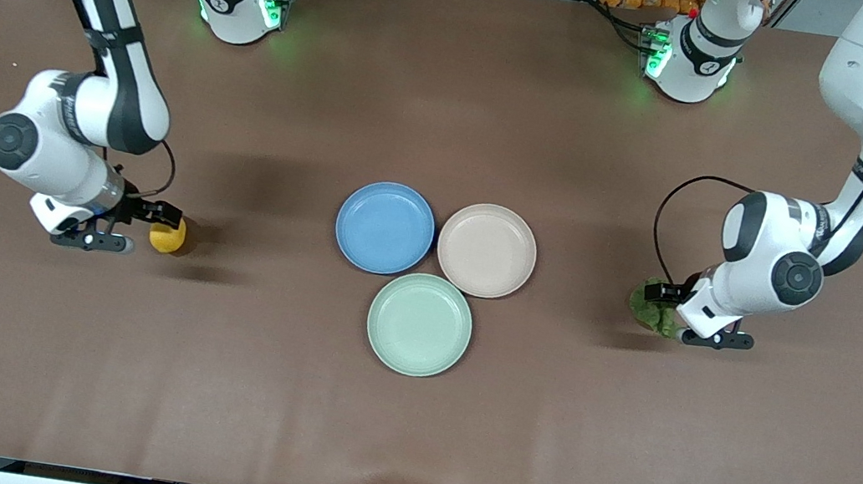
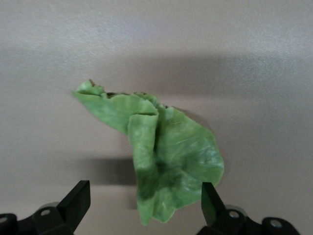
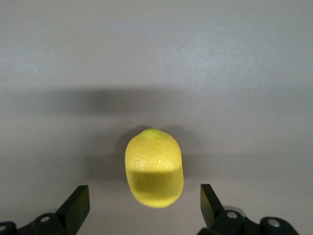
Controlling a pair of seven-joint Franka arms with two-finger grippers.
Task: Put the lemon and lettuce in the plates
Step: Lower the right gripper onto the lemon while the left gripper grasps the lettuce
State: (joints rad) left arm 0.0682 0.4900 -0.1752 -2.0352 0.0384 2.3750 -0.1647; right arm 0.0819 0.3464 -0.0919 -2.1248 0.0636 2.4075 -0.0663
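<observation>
Right pincer [image 3: 144,205] is low over the lemon [image 1: 167,235], fingers spread wide with the fruit between them and a gap on each side; no contact seen in the right wrist view. The lemon [image 3: 154,167] rests on the table [image 1: 406,424] toward the right arm's end, well apart from the plates.

Left pincer [image 2: 146,205] is low over the lettuce [image 1: 652,304], fingers also spread wide, the leaf's [image 2: 161,161] lower part lying between them, not clamped. Lettuce lies on the table toward the left arm's end.

Blue plate [image 1: 384,227] and beige-pink plate [image 1: 486,250] sit side by side at table centre, touching or nearly so. Mint-green plate [image 1: 419,324] is nearer the front camera, just beside both
</observation>
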